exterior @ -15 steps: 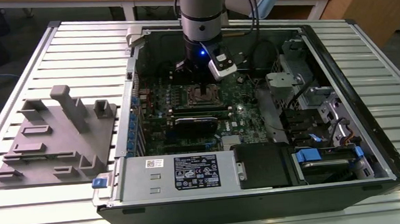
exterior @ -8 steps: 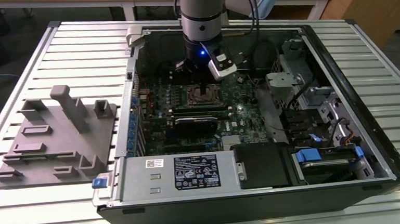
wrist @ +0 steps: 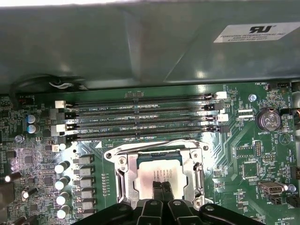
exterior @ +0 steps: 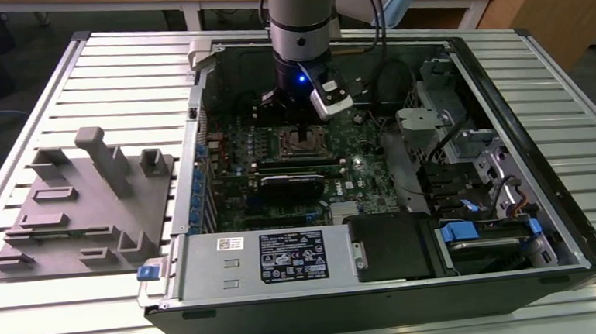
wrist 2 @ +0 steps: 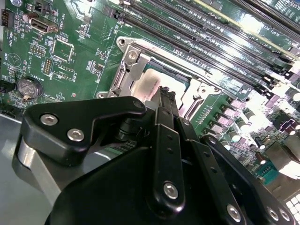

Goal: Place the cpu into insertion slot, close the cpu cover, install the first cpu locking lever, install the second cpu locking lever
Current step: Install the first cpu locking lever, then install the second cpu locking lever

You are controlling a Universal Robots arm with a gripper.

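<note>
The cpu [wrist: 159, 169] lies flat in the insertion slot [exterior: 302, 141] on the green motherboard, its silver-grey top visible through the window of the cpu cover [wrist: 125, 180]. The cover is down around the chip; its silvery frame also shows in the second wrist view [wrist 2: 132, 65]. A thin metal locking lever [wrist: 154, 142] runs along the socket's side nearest the memory slots. My gripper [wrist: 161, 186] hangs right over the chip [wrist 2: 151, 85] with its black fingers [wrist 2: 165, 101] pressed together, tips at or just above the metal top. In the exterior view the gripper [exterior: 297, 119] stands directly above the socket.
Long black memory slots [wrist: 140, 117] run beside the socket. A black card [exterior: 290, 184] stands in front of it, and the power supply [exterior: 272, 258] nearer still. Case walls [exterior: 502, 108] enclose the board. A grey fixture [exterior: 83, 203] sits on the exterior view's left.
</note>
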